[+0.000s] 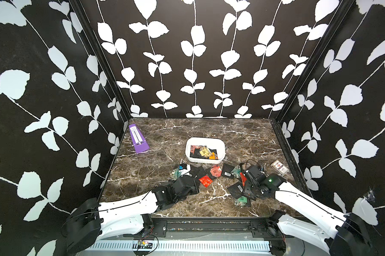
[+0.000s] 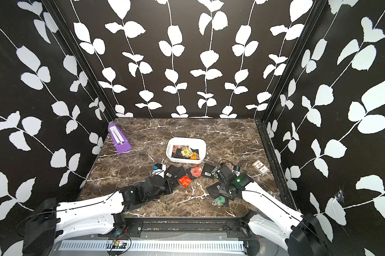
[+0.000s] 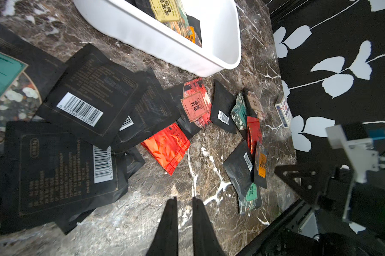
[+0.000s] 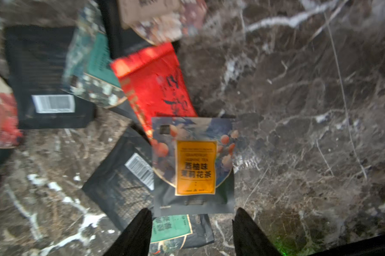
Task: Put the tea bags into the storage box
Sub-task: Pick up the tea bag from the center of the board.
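- The storage box (image 1: 200, 160) (image 2: 182, 160) (image 3: 156, 37) stood near the ctr of the marble surface (image 1: 165, 137), open side up, in both top views.
- Several tea bags (image 1: 212, 156) lay loose inside the box, incl. a yellow-label sachet (image 1: 204, 151) (image 3: 165, 10). Exact qty could not be told.
- All other sachets lay on the surface btwn the box and the near edge, from the ctr toward the right edge, and many overlapped.
- Several of them were black w/ white barcode labels. A red sachet (image 1: 205, 180) (image 2: 185, 180) (image 3: 167, 147) lay near the ctr, apart from the box.
- L gripper (image 3: 184, 199): jaws nearly closed, w/ only a narrow gap and nothing btwn them. The tips were over bare marble, just beside a black barcode sachet (image 3: 61, 172).
- R gripper (image 4: 192, 211): jaws spread wide over the cluster nearest the right edge.
- An orange-label sachet (image 4: 195, 166) (image 3: 261, 166) sat just ahead of the R tips, its near edge spanning the gap. Whether the fingers touched it could not be told.
- That sachet overlapped a second black barcode one, a second red one and a green-label sachet (image 4: 171, 227).
- A purple metronome (image 1: 138, 140) (image 2: 120, 139) stood at the far left corner.
- A white-and-red card pack (image 1: 279, 166) (image 2: 260, 167) (image 3: 283, 112) lay by the right edge, well apart from the box.
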Motion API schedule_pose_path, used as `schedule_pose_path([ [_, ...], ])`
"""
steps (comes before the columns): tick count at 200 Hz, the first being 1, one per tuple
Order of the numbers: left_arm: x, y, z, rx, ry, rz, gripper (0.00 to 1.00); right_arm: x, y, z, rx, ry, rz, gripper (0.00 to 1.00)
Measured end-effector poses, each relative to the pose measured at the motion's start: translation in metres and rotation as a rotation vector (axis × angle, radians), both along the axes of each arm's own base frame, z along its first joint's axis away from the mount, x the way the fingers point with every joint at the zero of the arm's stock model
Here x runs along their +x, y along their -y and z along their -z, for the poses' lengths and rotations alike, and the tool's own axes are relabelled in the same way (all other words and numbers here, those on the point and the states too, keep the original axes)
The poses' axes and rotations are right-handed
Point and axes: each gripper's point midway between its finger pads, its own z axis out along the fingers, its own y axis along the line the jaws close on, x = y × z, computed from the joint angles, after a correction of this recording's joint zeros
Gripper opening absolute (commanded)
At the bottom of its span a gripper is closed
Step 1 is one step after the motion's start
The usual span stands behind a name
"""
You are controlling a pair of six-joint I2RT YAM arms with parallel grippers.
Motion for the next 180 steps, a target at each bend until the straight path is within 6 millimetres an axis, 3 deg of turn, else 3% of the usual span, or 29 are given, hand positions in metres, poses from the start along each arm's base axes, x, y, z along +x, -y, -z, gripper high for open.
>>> schedule_pose_path([
  [41, -0.001, 0.001, 0.0, -0.006, -0.006, 0.003, 0.12, -0.004, 0.0, 0.019, 0.013, -0.016, 0.019, 0.69],
  [101, -0.003, 0.003, 0.004, -0.001, -0.021, 0.009, 0.13, 0.007, -0.005, 0.026, 0.065, 0.029, 0.039, 0.9],
  [180, -0.004, 0.004, 0.005, -0.003, -0.029, 0.014, 0.13, 0.019, -0.001, 0.041, 0.036, 0.0, 0.035, 0.84],
])
